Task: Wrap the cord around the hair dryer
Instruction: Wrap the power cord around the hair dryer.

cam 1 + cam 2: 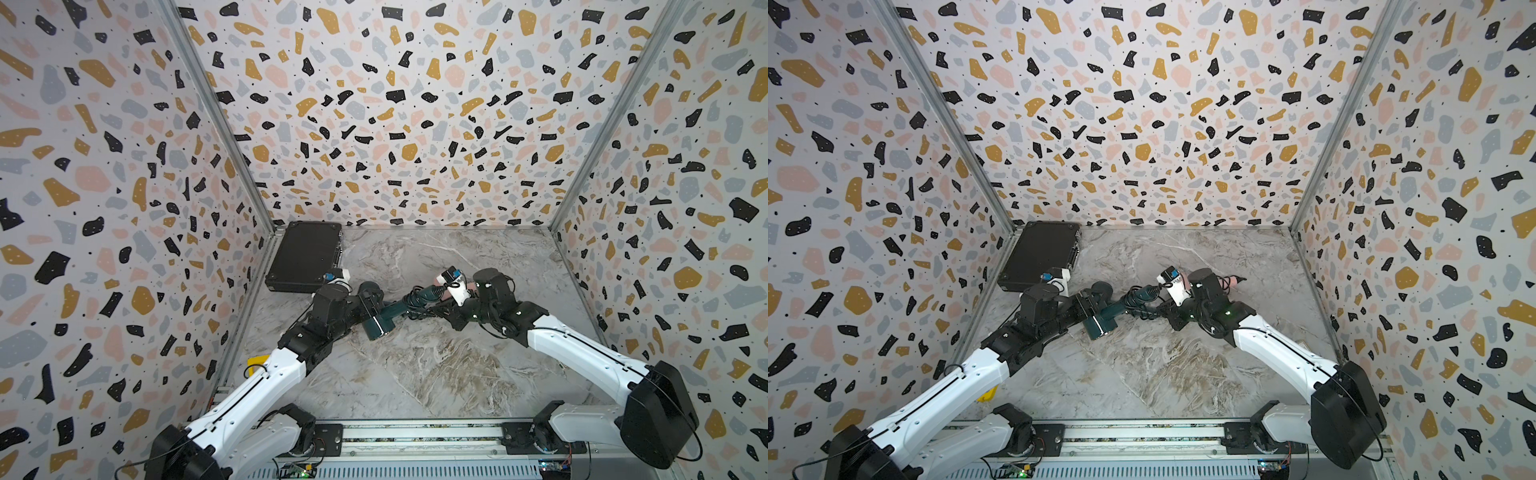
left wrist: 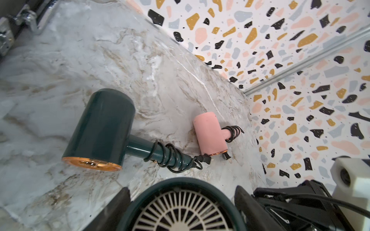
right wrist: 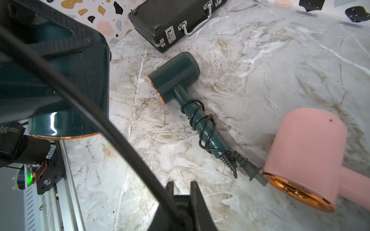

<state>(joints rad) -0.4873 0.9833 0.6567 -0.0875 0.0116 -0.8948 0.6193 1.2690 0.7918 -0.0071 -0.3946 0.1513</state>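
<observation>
My left gripper [image 2: 182,191] is clamped across the barrel of the dark green hair dryer [image 2: 180,212], one finger on each side of its rear grille. That way the body cannot turn, and I judge it is lifted off the marble table [image 3: 260,70] between my two arms, leaving room to work around it. My right gripper [image 3: 182,185] has its jaws pinched nearly together on the black cord [image 3: 90,109], which runs in a straight line from the dryer down into them; I judge that this tension will keep each turn snug on the handle. The other green dryer [image 3: 176,74] and the pink dryer [image 3: 308,144] lie on the table, well apart from my grip, with their cords coiled on their handles; they look finished and show the spacing to aim for
</observation>
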